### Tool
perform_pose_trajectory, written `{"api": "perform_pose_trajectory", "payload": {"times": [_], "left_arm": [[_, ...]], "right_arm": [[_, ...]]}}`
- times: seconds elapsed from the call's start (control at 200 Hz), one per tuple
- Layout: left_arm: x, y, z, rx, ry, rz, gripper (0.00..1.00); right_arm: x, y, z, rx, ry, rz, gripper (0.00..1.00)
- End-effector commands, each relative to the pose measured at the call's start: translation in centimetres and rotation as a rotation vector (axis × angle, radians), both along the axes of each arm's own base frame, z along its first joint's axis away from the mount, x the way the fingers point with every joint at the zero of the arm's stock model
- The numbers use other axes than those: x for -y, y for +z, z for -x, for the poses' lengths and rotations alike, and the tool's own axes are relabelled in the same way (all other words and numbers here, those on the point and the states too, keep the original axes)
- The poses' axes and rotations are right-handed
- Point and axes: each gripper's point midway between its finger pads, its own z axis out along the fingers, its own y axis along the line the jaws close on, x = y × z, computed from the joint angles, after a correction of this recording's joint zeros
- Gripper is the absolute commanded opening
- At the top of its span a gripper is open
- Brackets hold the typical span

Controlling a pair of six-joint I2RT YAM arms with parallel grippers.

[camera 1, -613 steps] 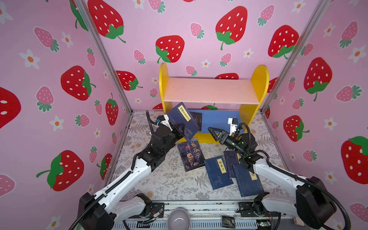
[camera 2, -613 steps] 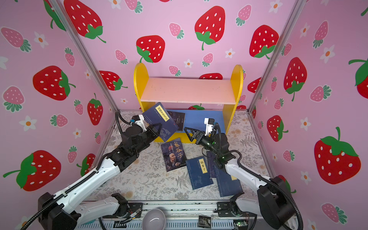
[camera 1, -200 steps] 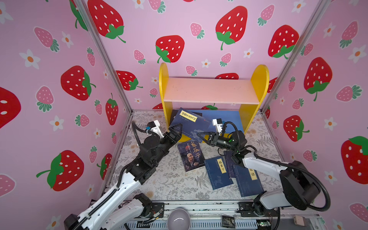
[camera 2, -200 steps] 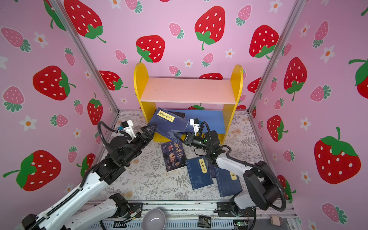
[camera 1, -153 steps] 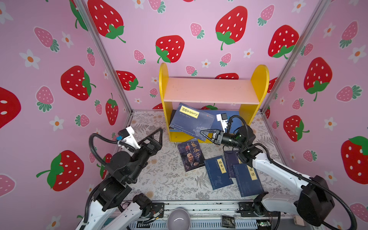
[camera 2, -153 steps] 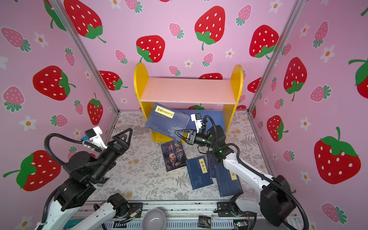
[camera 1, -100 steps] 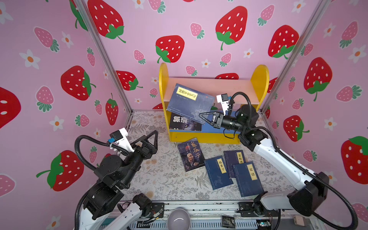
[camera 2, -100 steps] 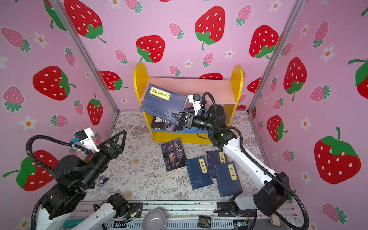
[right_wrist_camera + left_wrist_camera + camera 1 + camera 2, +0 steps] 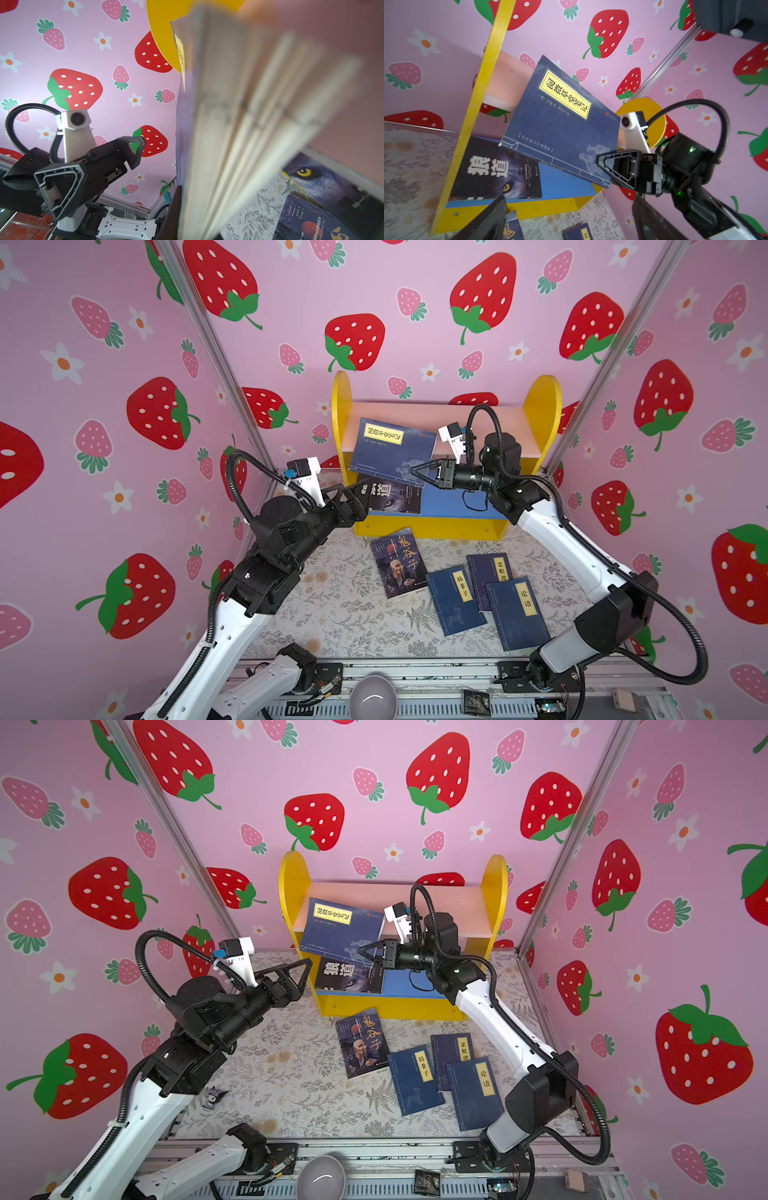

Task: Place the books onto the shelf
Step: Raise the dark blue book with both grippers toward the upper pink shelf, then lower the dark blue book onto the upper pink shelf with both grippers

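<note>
Right gripper (image 9: pixel 417 472) is seen clamped hard on the lower right corner of a navy book (image 9: pixel 390 450) w/ a yellow title label, just above centre in both top views. The book is held tilted, cover up, in front of the shelf (image 9: pixel 540 406). Its upper part is laid across the left half of the pink upper board (image 9: pixel 482 423), and its lower edge is hung out over the blue lower board (image 9: pixel 453 506). Whether the pink board is actually touched can't be told. In the right wrist view blurred, fanned page edges are shown, right up at the lens.

A black book (image 9: pixel 392 495) w/ white characters is found lying flat at the left end of the blue lower board. Its top edge is hidden under the held book in both top views.

Left gripper (image 9: pixel 301 975) is held w/ jaws spread wide and nothing between them, left of centre, right by the shelf's left side. The tips are pointed toward the held book. They're close to it, but contact can't be made out.

Below the shelf, 4 more books are left on the floral mat (image 9: pixel 345 614). A portrait-cover book (image 9: pixel 399 562) is laid face up at centre, slightly turned. 3 navy books (image 9: pixel 517 614) are bunched lower right of centre, the rear one partly covered by the other 2.

A grey bowl (image 9: pixel 372 697) is seen at the btm edge, centre
</note>
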Motion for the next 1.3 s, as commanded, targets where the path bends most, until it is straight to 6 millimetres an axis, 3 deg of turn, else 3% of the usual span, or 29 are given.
{"api": "perform_pose_trajectory", "payload": {"times": [0.0, 0.27, 0.48, 0.675, 0.92, 1.075, 1.215, 1.295], "left_arm": [[1.5, 3.8, 0.2, 0.057, -0.149, 0.124, 0.93], [1.5, 3.1, -2.2, -0.019, -0.199, 0.229, 0.93], [1.3, 3.0, -2.6, -0.031, -0.185, 0.229, 0.92], [1.9, 3.3, -3.9, -0.032, -0.207, 0.257, 0.86], [2.6, 5.0, -5.7, 0.015, -0.229, 0.323, 0.65], [2.2, 5.9, -6.8, 0.046, -0.196, 0.378, 0.42], [1.2, 6.1, -7.9, 0.059, -0.137, 0.45, 0.2], [0.6, 6.4, -8.7, 0.059, -0.093, 0.487, 0.08]], "right_arm": [[0.7, 3.7, 1.6, 0.087, 0.033, -0.083, 0.04], [1.0, 4.3, 2.3, 0.087, 0.063, -0.118, 0.04], [1.5, 4.6, 2.0, 0.091, 0.052, -0.121, 0.04], [1.4, 4.9, 2.6, 0.082, 0.09, -0.14, 0.04], [1.1, 5.3, 2.5, 0.072, 0.108, -0.168, 0.05], [0.7, 5.6, 1.6, 0.078, 0.099, -0.196, 0.06], [0.3, 6.1, 0.2, 0.087, 0.064, -0.223, 0.16], [0.2, 6.5, -0.9, 0.108, 0.011, -0.236, 0.35]]}}
